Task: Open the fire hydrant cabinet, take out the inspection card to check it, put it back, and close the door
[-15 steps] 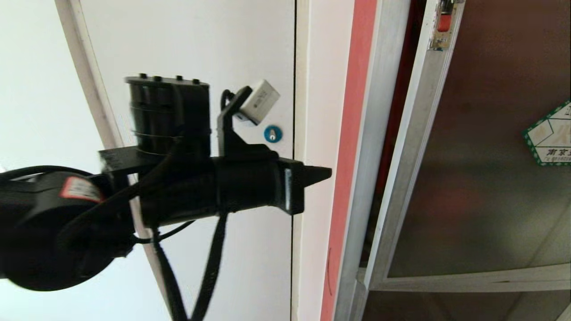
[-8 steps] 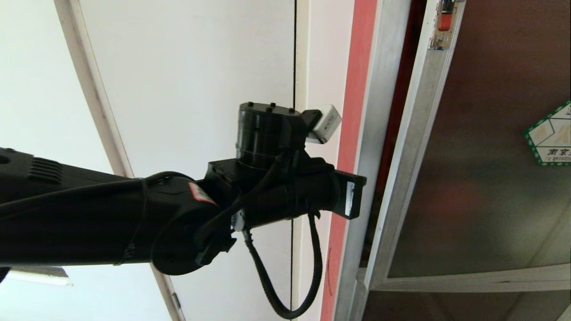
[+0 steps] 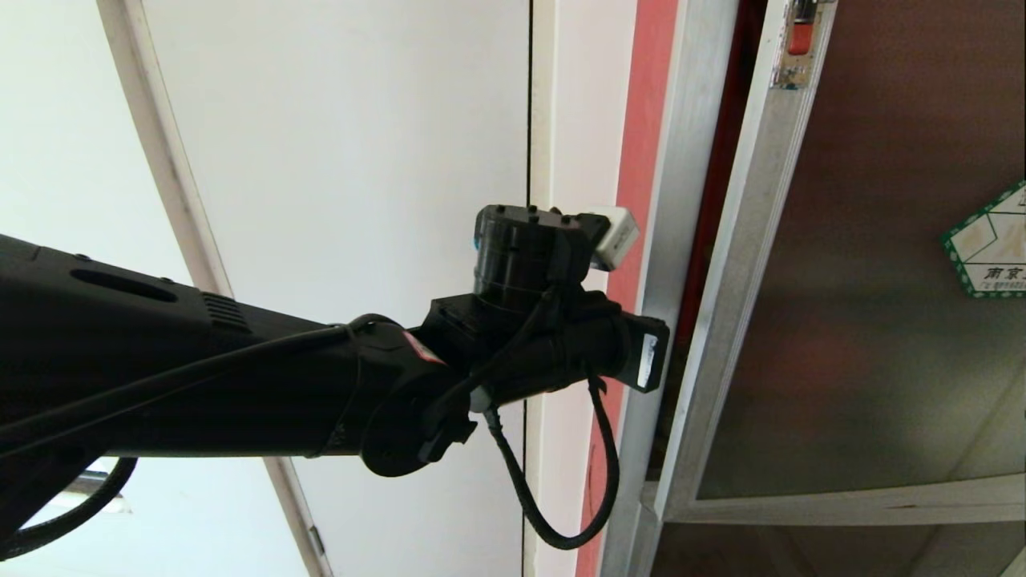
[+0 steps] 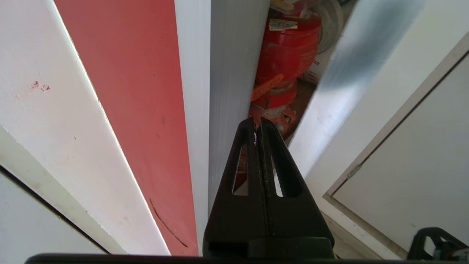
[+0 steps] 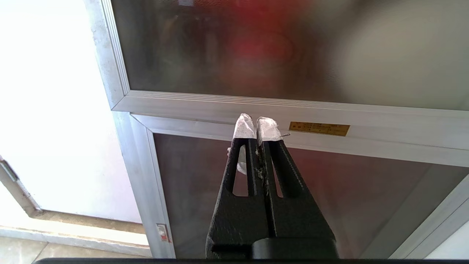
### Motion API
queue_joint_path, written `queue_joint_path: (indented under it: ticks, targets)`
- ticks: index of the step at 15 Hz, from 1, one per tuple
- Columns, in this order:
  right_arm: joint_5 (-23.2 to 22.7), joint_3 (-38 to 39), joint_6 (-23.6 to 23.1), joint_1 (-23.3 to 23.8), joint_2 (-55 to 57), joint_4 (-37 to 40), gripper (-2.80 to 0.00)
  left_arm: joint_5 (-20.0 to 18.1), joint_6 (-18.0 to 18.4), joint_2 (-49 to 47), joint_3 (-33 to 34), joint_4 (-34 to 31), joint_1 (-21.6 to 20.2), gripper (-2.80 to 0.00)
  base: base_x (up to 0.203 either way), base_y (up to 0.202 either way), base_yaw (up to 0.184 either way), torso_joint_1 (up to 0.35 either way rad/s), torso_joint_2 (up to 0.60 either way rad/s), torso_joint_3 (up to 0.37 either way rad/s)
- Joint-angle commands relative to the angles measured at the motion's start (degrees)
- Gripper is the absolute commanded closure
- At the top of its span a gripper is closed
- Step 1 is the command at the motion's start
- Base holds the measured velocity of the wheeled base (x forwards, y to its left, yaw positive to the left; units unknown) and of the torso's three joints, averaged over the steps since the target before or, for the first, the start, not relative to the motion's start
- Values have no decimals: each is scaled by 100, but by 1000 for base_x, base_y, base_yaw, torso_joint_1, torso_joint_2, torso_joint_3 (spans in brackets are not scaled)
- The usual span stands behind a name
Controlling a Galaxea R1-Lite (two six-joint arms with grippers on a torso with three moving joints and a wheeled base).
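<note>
The fire hydrant cabinet [image 3: 677, 160] has a silver frame, and its door [image 3: 882, 280] of dark glass stands slightly ajar. A green-bordered sticker [image 3: 990, 240] and a latch with a red tab [image 3: 797, 36] sit on the door. My left gripper [image 4: 257, 123] is shut and empty, its tips pointing into the gap between the frame post [image 4: 234, 73] and the door's edge [image 4: 340, 73]. Red equipment [image 4: 285, 55] shows inside. My right gripper [image 5: 256, 126] is shut, with white-wrapped tips, before the lower dark panel [image 5: 329, 190]. The inspection card is out of view.
A plain white door [image 3: 361, 160] and a red wall strip [image 3: 641, 96] lie left of the cabinet. An orange label [image 5: 318, 128] sits on the frame bar above the lower panel. The left arm [image 3: 200, 377] crosses the head view from the left.
The left arm has swung right, from in front of the white door to the cabinet's edge, and its fingers now point into the door gap. The right gripper has not moved.
</note>
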State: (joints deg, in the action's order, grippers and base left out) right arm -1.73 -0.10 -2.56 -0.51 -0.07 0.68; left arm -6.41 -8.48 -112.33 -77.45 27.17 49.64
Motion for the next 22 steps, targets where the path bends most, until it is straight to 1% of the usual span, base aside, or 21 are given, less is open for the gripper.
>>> queue_joint_path:
  ticks: [1, 6, 8, 10, 17, 22]
  targets:
    - [-3, 1, -8, -2, 7, 2, 0, 0, -4, -136, -148, 16, 2, 0, 0, 0, 0, 0, 0, 0]
    - [-3, 1, -8, -2, 7, 2, 0, 27, 65, -502, -517, 16, 44, 0, 0, 0, 0, 0, 0, 0]
    - [-3, 1, -8, -2, 7, 2, 0, 314, 75, -646, -688, 16, 138, 0, 0, 0, 0, 0, 0, 0]
    - [-3, 1, 1, -2, 7, 2, 0, 369, 75, -626, -737, 16, 201, 0, 0, 0, 0, 0, 0, 0]
    - [-3, 1, 1, -2, 7, 2, 0, 535, 49, -504, -630, 7, 583, 0, 0, 0, 0, 0, 0, 0]
    - [-3, 1, -8, -2, 7, 2, 0, 615, 19, -160, -46, 15, 987, 0, 0, 0, 0, 0, 0, 0]
